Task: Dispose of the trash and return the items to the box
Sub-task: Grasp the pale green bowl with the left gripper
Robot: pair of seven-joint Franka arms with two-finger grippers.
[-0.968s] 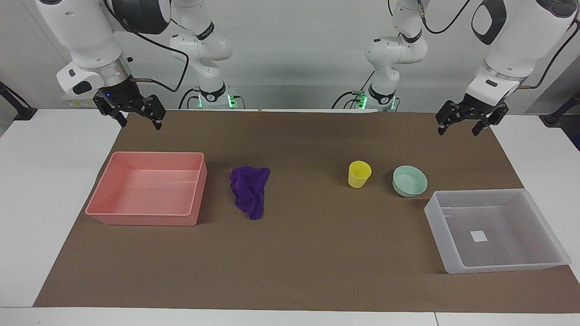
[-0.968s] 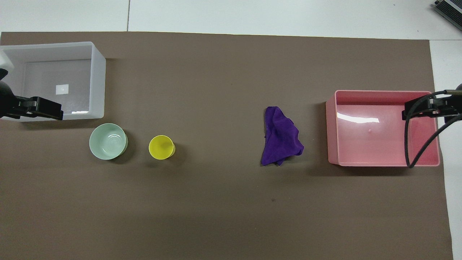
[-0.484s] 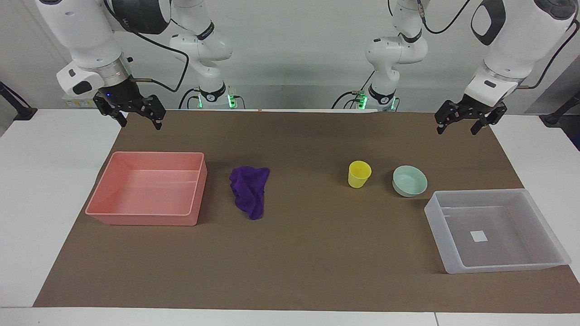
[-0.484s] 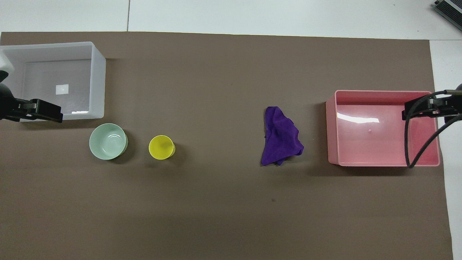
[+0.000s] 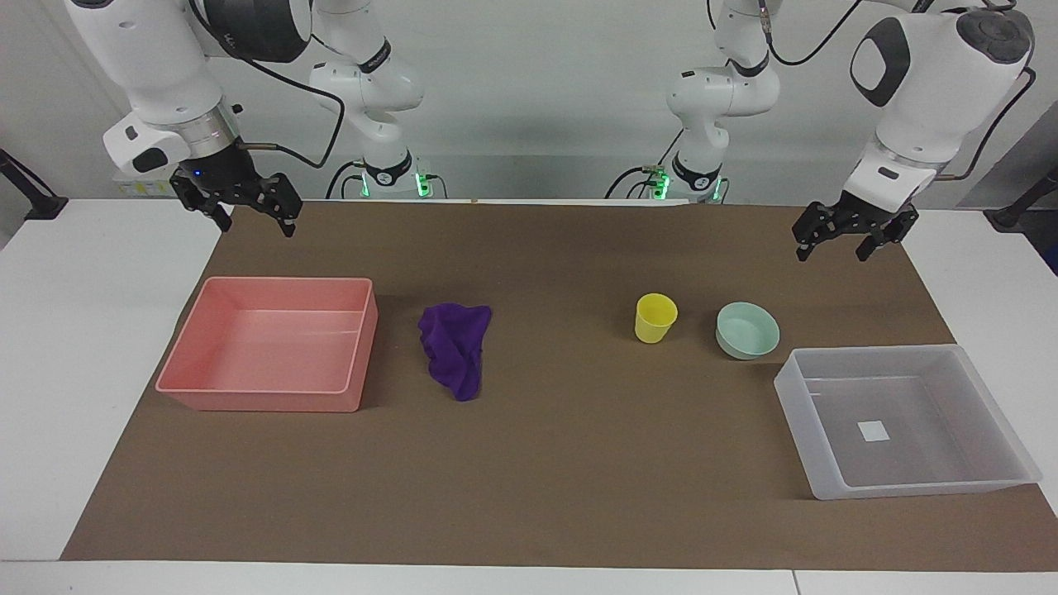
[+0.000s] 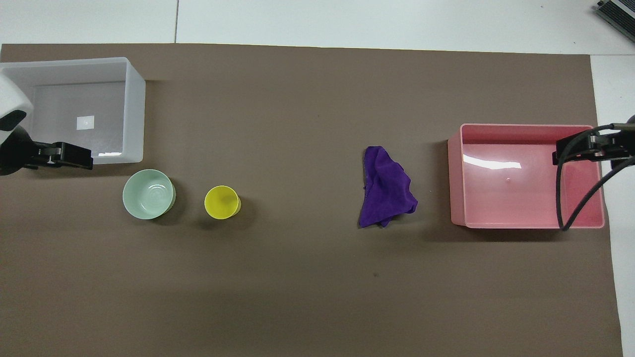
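The purple cloth (image 5: 454,349) (image 6: 386,188) lies crumpled on the brown mat beside the pink tray. The yellow cup (image 5: 655,317) (image 6: 222,202) stands upright beside the mint-green bowl (image 5: 748,330) (image 6: 148,194). The clear-grey box (image 5: 1008,446) (image 6: 134,109), with a white sticker on its floor, is empty and lies farther from the robots than the bowl. My left gripper (image 5: 831,250) is open and empty in the air over the mat at the left arm's end; one finger (image 6: 74,155) shows overhead. My right gripper (image 5: 257,227) is open and empty, raised over the pink tray.
The pink tray (image 5: 355,364) (image 6: 456,173) is empty at the right arm's end. A black cable (image 6: 563,198) hangs from the right arm over it. The brown mat (image 5: 562,463) covers most of the white table.
My left gripper has come down a little and moved slightly toward the bowl. The right arm and all the objects have not moved.
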